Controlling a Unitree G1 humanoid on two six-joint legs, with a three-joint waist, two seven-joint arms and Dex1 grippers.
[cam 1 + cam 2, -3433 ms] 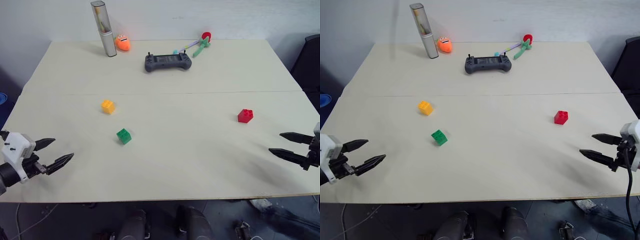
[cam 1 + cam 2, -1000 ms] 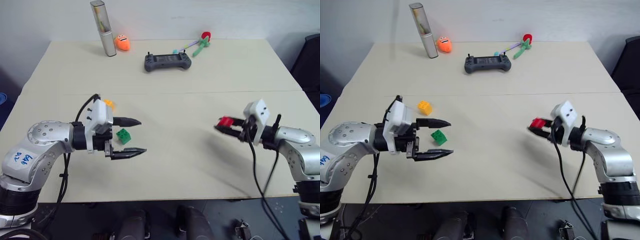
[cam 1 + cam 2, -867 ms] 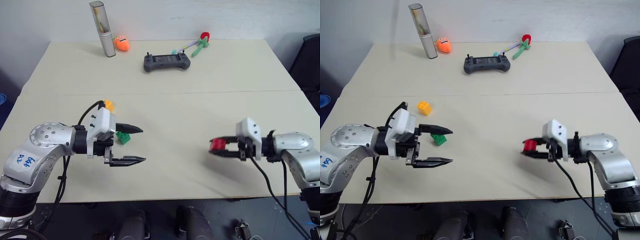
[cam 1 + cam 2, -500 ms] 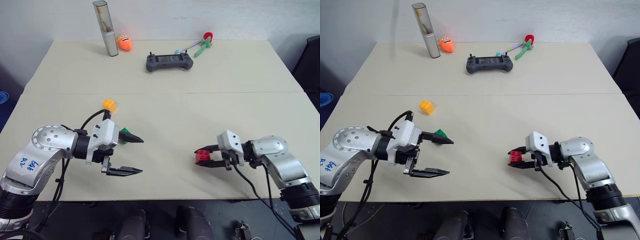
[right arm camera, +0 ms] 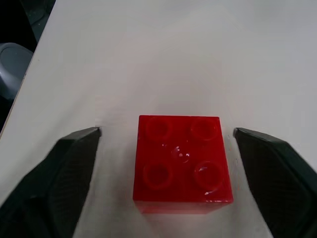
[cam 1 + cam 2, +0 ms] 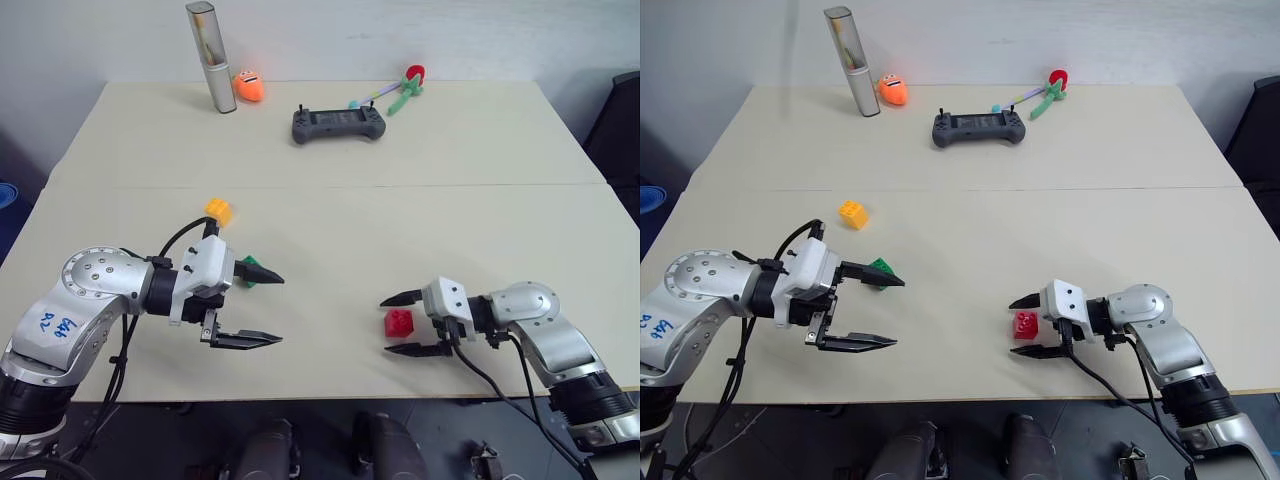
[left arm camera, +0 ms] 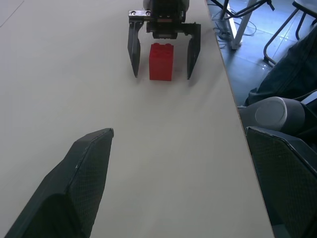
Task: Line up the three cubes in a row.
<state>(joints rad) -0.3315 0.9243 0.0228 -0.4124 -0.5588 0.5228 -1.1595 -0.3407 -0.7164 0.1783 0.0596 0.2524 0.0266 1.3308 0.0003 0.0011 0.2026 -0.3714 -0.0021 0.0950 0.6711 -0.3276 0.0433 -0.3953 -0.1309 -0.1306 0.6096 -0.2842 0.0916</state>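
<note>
A small red plastic toy-brick cube (image 6: 399, 322) with four studs on top sits upright on the pale beige table (image 6: 420, 200), toward the near right. The right gripper (image 6: 404, 323) lies low over the table around it, its two black fingers spread wide, one on the far side of the cube and one on the near side. In the right wrist view clear gaps of table show between the cube and each finger, so nothing touches it.

On the near left, the left gripper (image 6: 262, 310) points rightward across the table with its two black fingers also spread apart and nothing between them. Its far finger (image 6: 258, 275) passes in front of a small green plastic toy-brick cube (image 6: 881, 269), which stands on the table just behind that fingertip and is partly hidden by it; whether the finger touches it cannot be told. A small yellow-orange plastic toy-brick cube (image 6: 218, 209) rests on the table a little farther away and to the left of the green one, clear of the gripper. The red cube lies well apart from those two, off to their right.

Along the far edge of the table stand a tall silver tube-shaped container (image 6: 210, 57), a round orange toy with a face (image 6: 247, 86) just beside it, a dark grey handheld controller (image 6: 338, 124) near the middle, and a green and red toy figure (image 6: 404, 85) to the right of the controller.
</note>
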